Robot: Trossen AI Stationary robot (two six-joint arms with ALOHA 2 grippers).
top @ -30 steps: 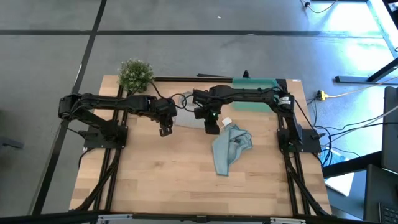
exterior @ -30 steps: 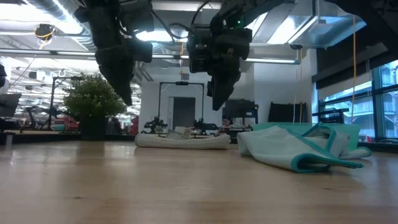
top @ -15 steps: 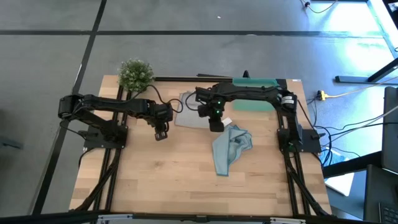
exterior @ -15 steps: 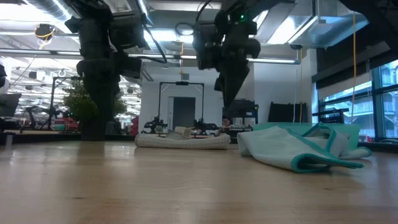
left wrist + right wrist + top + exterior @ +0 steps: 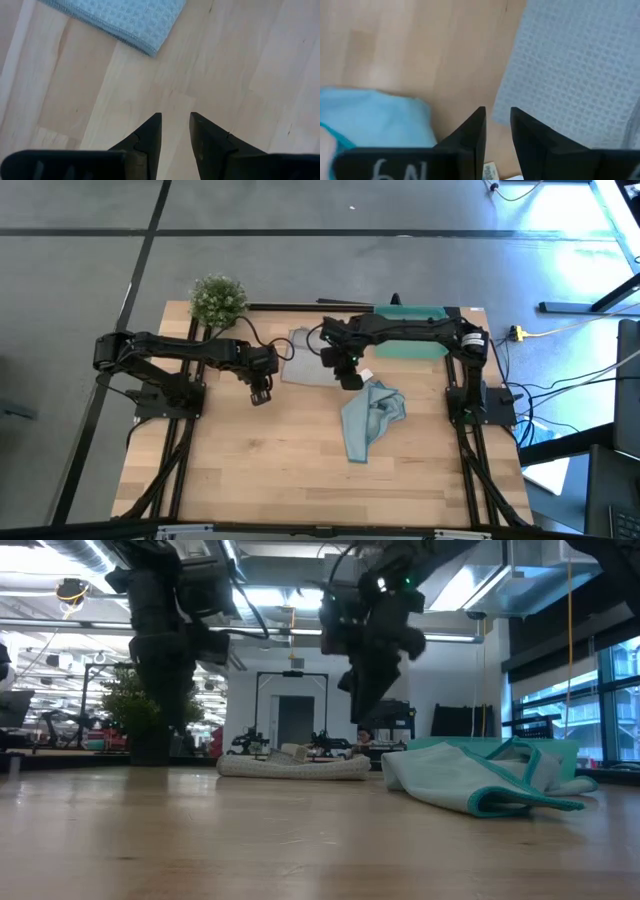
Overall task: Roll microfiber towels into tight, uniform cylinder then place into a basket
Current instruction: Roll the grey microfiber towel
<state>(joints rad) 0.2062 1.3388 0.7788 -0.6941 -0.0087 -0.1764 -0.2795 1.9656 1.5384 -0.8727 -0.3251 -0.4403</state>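
From above, the left gripper (image 5: 261, 395) hangs over bare wood just off a corner of the pale grey-blue towel (image 5: 305, 360), and the right gripper (image 5: 351, 379) hovers between that towel and the crumpled light blue towel (image 5: 370, 418). The wrist views add what the overhead one hides: the left gripper (image 5: 175, 122) has its fingers only narrowly apart around nothing, with the waffle-weave corner (image 5: 125, 20) ahead of the tips; the right gripper (image 5: 497, 117) is likewise slightly parted and empty, the grey-blue towel (image 5: 570, 75) on one side and the light blue towel (image 5: 370, 117) on the other. The basket (image 5: 410, 344) sits beyond the right gripper at the table's (image 5: 280, 470) far edge, under the arm. The low view shows the potted plant (image 5: 135, 705) and a lit workshop behind.
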